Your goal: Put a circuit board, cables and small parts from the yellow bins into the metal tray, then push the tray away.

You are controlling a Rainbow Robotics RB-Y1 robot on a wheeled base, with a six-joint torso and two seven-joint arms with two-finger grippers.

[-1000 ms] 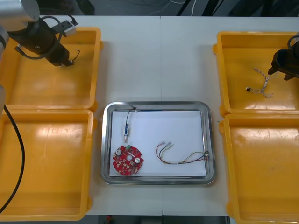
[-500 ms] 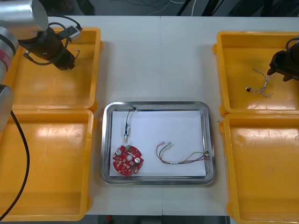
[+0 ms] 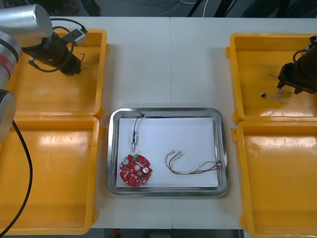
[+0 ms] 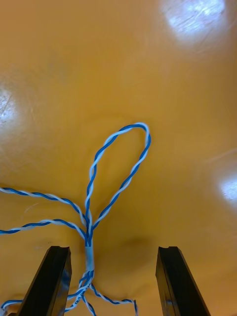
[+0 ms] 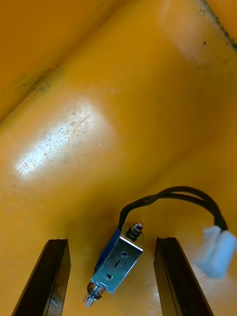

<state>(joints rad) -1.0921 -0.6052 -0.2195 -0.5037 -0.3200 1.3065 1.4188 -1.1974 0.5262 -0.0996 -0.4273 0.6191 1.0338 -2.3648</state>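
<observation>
Front view: bright, even light from overhead. My table (image 3: 168, 64) reads pale, and the shadows are short and soft. A broad sheen lies on the floors of the two near yellow bins (image 3: 49, 144), and the rim of the metal tray (image 3: 113, 148) gleams.

Right wrist view: white hot spots glare off the far right bin's floor (image 4: 192, 12). A faint shadow sits beside the blue and white cable (image 4: 118, 163), between my matt right fingers (image 4: 52, 281).

Left wrist view: one scuffed patch of glare lies on the far left bin's floor (image 5: 54, 143). The small metal part (image 5: 116, 261) glints.
</observation>
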